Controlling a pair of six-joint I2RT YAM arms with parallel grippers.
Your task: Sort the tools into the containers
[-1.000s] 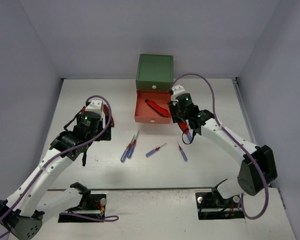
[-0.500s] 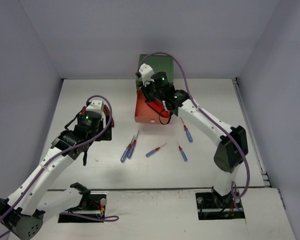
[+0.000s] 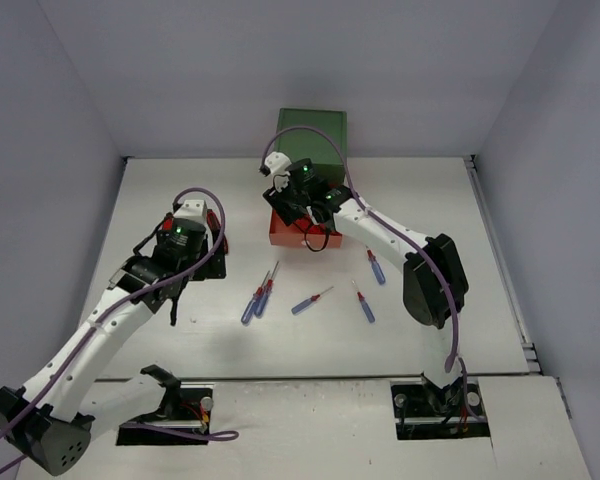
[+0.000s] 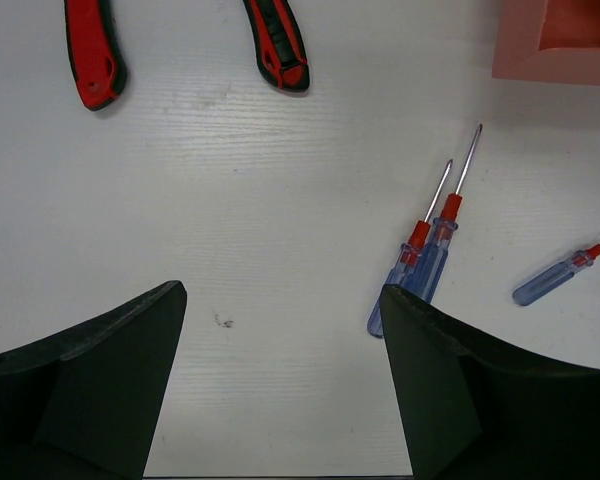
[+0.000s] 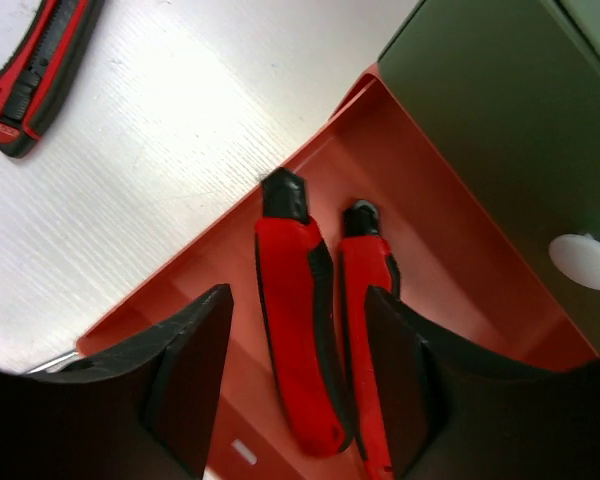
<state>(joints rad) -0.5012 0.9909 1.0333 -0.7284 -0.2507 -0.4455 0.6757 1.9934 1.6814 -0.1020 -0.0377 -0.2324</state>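
White table (image 4: 280,200), right hand (image 5: 298,300) spread above orange-red drawer (image 5: 450,270), two red-handled tools (image 5: 300,340) parallel inside, tips together, left hand (image 4: 282,295) spread

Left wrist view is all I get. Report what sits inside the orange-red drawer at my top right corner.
Observer: Two red-handled tools lie side by side in the orange-red drawer.
Operator: Give me the right gripper's state.
Observer: The right gripper hangs open over those tools, gripping nothing.
Operator: I count three screwdrivers. Give me the full count.
Observer: Five in all. The other two screwdrivers lie farther to the right, outside your frame.
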